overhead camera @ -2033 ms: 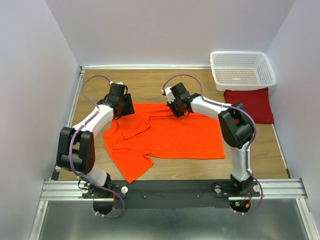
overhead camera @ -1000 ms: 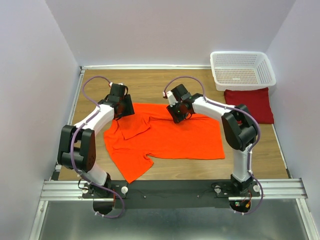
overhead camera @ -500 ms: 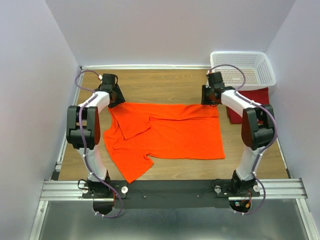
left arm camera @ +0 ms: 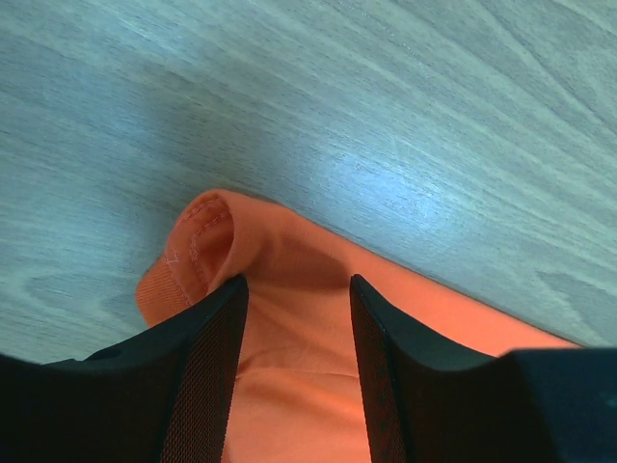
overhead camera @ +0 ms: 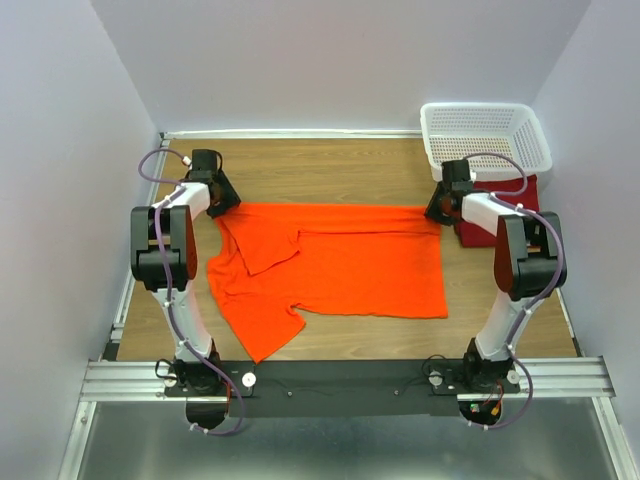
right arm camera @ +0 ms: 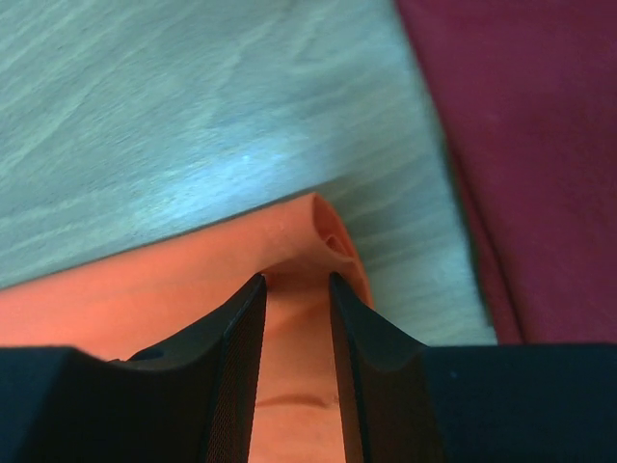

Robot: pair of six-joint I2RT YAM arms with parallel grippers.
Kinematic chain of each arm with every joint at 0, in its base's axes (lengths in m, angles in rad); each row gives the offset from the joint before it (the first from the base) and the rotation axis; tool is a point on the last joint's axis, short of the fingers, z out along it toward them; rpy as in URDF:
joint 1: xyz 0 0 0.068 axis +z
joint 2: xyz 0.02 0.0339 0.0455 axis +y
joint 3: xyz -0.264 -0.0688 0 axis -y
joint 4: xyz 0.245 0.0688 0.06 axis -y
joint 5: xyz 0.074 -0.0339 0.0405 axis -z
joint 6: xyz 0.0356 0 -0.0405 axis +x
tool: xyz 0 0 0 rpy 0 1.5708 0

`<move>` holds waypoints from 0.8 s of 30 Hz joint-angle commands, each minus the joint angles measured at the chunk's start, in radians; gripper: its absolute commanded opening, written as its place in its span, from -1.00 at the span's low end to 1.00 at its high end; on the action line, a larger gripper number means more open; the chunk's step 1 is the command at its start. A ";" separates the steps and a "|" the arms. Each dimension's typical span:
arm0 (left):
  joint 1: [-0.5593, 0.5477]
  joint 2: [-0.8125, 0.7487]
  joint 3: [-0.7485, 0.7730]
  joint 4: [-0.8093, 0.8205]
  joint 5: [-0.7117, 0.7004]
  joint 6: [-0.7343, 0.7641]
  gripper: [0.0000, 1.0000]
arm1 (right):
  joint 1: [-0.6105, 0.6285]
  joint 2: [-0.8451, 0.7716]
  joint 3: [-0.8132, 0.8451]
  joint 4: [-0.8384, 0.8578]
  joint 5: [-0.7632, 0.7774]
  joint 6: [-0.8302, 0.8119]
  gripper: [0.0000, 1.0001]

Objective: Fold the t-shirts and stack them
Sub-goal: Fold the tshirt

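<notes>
- Since both claws sit at the far corners of the orange t-shirt (overhead camera: 340,265), this looks like the start of a fold twd the near edge.
- Shirt lies spread flat mid-surface (overhead camera: 320,170), far edge drawn straight btwn the two claws. One sleeve is flopped over onto the body at left, the other sticks out at near-left.
- Left claw (left arm camera: 296,285): fingers about half open, w/ the rolled corner seam loose beyond the tips, so not holding orange cloth.
- Right claw (right arm camera: 295,278): fingers narrower yet, part open over the other corner, not pinching it; only a small curl of fabric pokes past the tips.
- Maroon t-shirt (right arm camera: 521,145) is already a folded rectangle at far right, just beside the right claw and partly under the white basket (overhead camera: 484,105).
- Risks, my read:
  - No bite at either corner yet. A quick lift or hard sideways pull could slip the cloth out, esp. on the right, and drop that side.
  - Arms not moving in step would mean a skewed far edge, crooked fold, or sag in the middle.
  - The flopped sleeve gets trapped inside the fold and makes a lump unless tidied.
  - Right claw is v. close to the maroon; a low swing could snag it and undo that fold.
</notes>
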 commanded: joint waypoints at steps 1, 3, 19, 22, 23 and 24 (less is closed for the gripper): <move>0.033 0.053 0.004 -0.031 -0.017 -0.004 0.11 | -0.040 -0.017 -0.054 -0.040 0.091 0.034 -0.18; 0.031 0.034 0.021 -0.031 0.001 -0.003 0.14 | -0.037 -0.040 -0.037 -0.043 0.043 -0.009 -0.15; -0.156 -0.336 -0.187 -0.077 -0.129 0.026 0.32 | 0.287 -0.093 0.112 -0.209 0.082 -0.119 0.05; -0.173 -0.314 -0.221 -0.056 -0.102 0.006 0.30 | 0.288 -0.048 0.133 -0.207 0.074 -0.087 0.05; -0.177 -0.302 -0.226 -0.042 -0.095 0.000 0.30 | 0.288 -0.036 0.141 -0.206 0.081 -0.082 0.05; -0.179 -0.293 -0.226 -0.036 -0.095 0.000 0.29 | 0.288 -0.001 0.159 -0.203 0.091 -0.079 0.05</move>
